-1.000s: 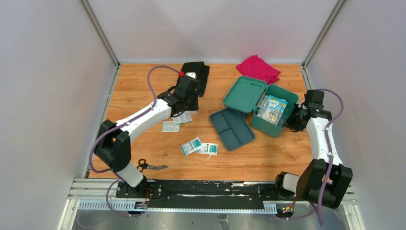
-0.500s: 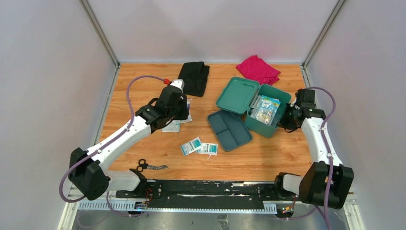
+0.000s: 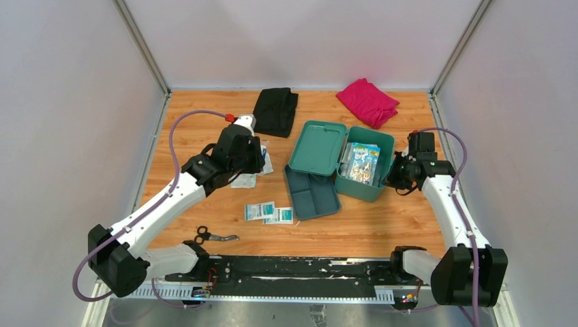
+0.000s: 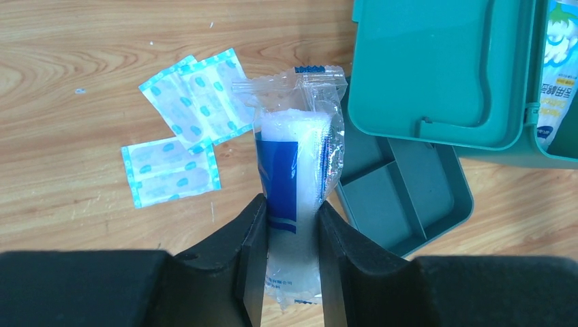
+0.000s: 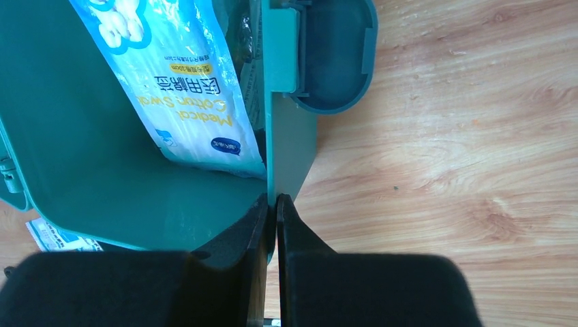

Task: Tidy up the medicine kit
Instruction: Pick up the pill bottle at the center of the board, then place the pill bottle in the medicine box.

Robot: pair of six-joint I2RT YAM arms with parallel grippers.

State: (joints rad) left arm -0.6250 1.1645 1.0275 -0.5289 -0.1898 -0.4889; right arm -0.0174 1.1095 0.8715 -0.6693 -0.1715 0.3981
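**Item 1. Medicine kit** (image 3: 356, 191): teal box, standing right of the surface's centre, toward the right edge. Its hinged lid (image 3: 315, 148) is thrown open to the left. Inside lies a blue-and-white packet of cotton swabs (image 3: 363, 162). A darker handle (image 5: 334, 54) sits on the outer wall.

**Item 2. Inner tray** (image 3: 311, 193): three compartments, out of the box, flat on the surface. It lies against the kit's near-left side, partly under the open lid.

**Item 3. My right jaws:** clenched on the thin rim of the kit's right-hand wall, one finger inside and one outside.

**Item 4. My left jaws:** grasping a white roll with a blue label (image 4: 293, 170), sealed in clear wrap. It looks like a gauze bandage, though the print is too small to read. It is held above the surface, left of the lid.

**Item 5. Plaster strips** (image 4: 194, 102): flat on the surface below my left jaws, with a second strip just beside the first.

**Item 6. Two teal-and-white sachets** (image 3: 260, 210): side by side, touching, left of the tray's near end.

**Item 7. Scissors** (image 3: 213, 236): black handles, by the near edge, left of centre.

**Item 8. Black cloth** (image 3: 276, 111): folded, at the far edge, left of centre.

**Item 9. Pink cloth** (image 3: 368, 101): bunched, near the far right corner, apart from the kit.
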